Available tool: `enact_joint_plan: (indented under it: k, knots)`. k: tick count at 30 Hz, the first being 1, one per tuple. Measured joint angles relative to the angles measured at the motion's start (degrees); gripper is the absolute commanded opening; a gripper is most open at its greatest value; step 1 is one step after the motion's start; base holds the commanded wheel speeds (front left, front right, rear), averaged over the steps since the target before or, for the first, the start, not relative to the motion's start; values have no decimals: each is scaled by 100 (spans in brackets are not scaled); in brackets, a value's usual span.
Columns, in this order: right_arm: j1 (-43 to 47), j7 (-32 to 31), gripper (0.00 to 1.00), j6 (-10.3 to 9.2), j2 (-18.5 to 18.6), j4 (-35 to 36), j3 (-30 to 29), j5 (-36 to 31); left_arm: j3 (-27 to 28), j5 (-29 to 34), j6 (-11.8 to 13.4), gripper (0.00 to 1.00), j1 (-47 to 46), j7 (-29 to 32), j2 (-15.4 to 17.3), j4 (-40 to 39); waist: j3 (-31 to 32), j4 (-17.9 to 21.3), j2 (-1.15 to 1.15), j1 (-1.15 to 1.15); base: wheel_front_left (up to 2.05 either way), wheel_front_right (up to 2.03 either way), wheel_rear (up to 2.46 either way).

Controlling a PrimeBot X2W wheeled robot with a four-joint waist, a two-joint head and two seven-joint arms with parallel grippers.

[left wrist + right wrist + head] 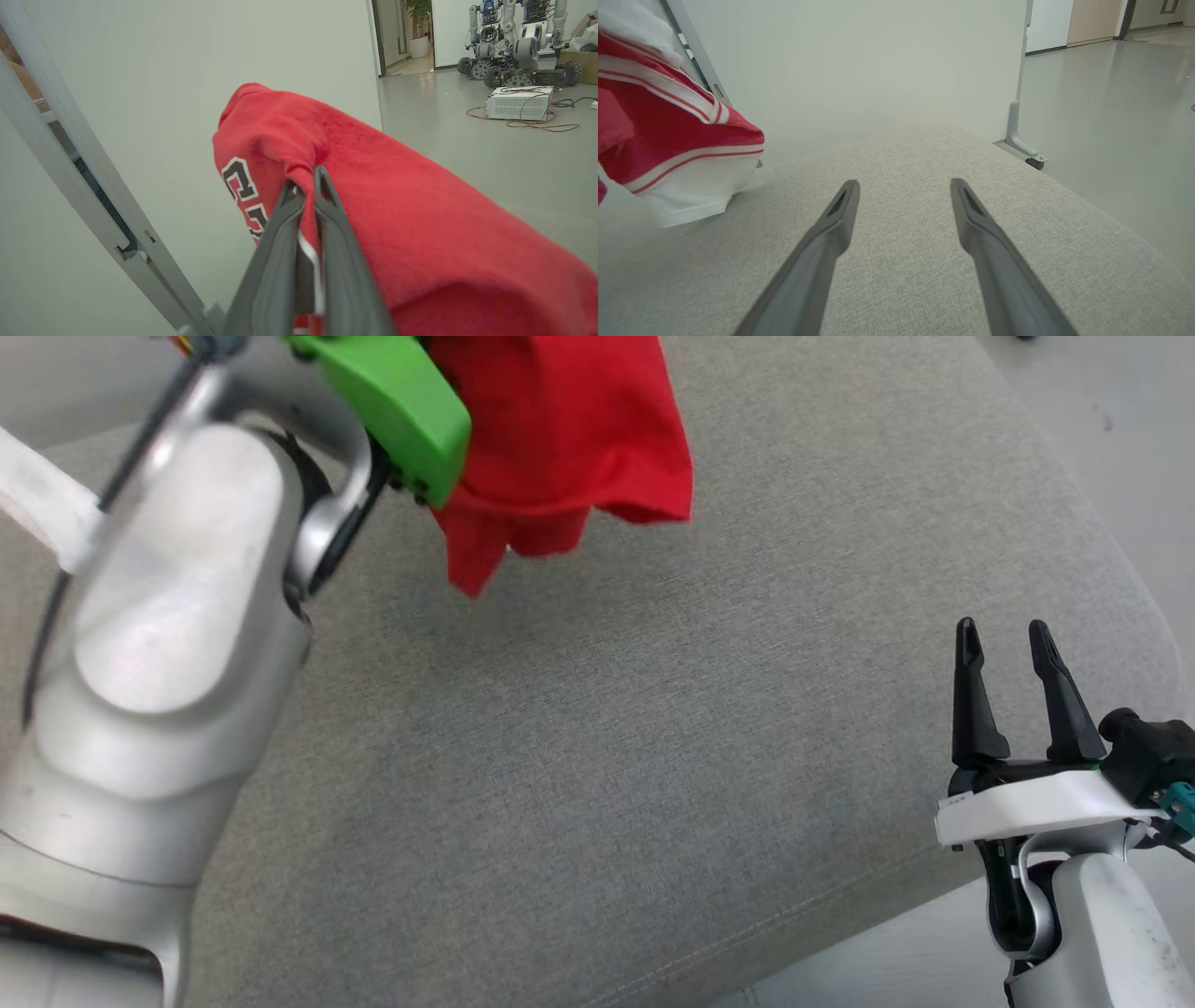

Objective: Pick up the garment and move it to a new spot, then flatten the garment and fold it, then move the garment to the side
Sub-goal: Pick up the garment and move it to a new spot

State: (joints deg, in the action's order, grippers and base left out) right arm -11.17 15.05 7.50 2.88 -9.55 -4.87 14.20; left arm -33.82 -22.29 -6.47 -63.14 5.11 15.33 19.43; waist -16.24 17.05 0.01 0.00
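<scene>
Over the grey cushion (607, 756), my left gripper (306, 179) pinches the red garment (560, 429) mid-carry; my right gripper (1006, 644) gapes empty. Lowering it likely comes next.

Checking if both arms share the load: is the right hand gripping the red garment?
No, the right hand is open over the grey cushion with nothing between its fingers, and the garment hangs apart from it.

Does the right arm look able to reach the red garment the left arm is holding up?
Probably yes: the right arm has open jaws, only bare grey cushion lies between it and the red garment, which hangs from the left arm.
</scene>
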Motion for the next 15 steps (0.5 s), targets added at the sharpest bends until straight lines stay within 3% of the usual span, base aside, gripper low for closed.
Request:
enact_joint_plan:
  k: [6,15]
  knots:
    - [8,0,100,0,0,31,43,33,-103,-263,250,0,1180,-431,-200,449,42,97,0,0,0,0,0]
    - [48,0,100,0,-1,18,86,25,-449,-424,315,0,2388,-881,-517,1011,142,34,0,0,0,0,0]
